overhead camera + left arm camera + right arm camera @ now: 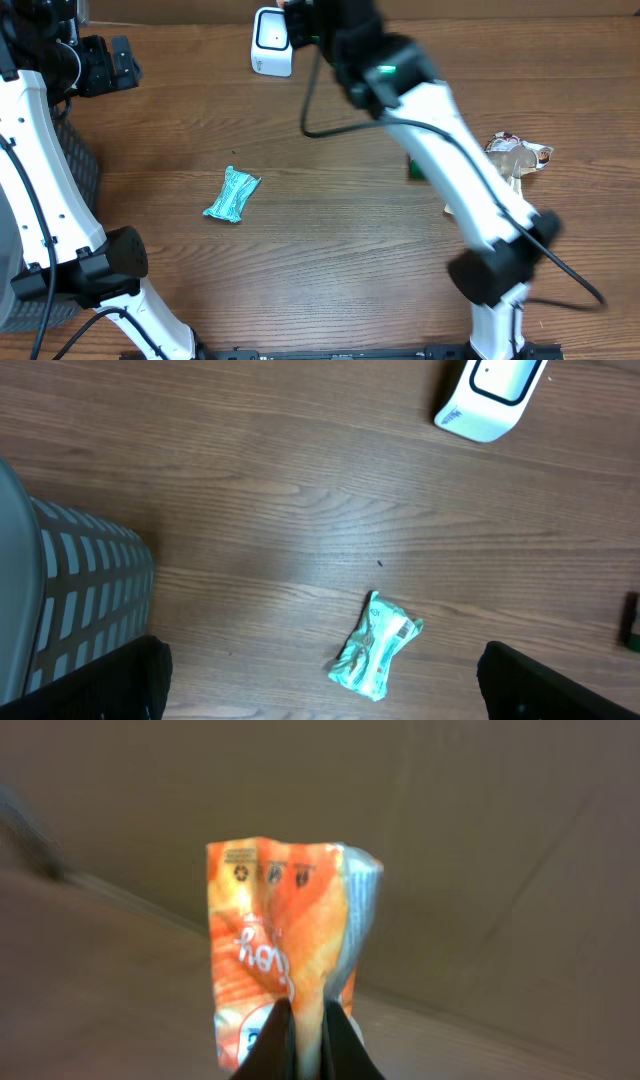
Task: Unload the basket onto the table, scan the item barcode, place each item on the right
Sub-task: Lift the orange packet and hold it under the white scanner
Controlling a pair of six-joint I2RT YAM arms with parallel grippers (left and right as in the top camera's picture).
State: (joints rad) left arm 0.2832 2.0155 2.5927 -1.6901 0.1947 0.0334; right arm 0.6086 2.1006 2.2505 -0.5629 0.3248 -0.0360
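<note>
1. Right gripper (308,1020): my two fingers are pressed together on the lower edge of the orange packet (285,930). The packet stands upright above the fingertips. It is creased down its middle, with a printed face toward the wrist camera and a row of small symbols along its top edge. No barcode is legible on this face.

2. Right arm position: in the overhead view my right arm reaches across the table (350,230) to its far edge, ending just beside the white scanner (271,42). The arm is blurred there, but the packet is held high above the table and does not touch the scanner.

3. Left gripper (320,670): my fingers are spread fully apart and hold nothing. They hang above the table at the far left, well apart from the scanner.

4. Other items:
- A teal packet (375,645) lies flat on the wood between my left fingers' lines of sight, its small barcode label facing up.
- A slatted basket (85,595) stands at the left edge.
- A crumpled wrapper (518,155) lies at the right side of the table.
- A small green object (415,168) lies near it, partly hidden by my right arm.
</note>
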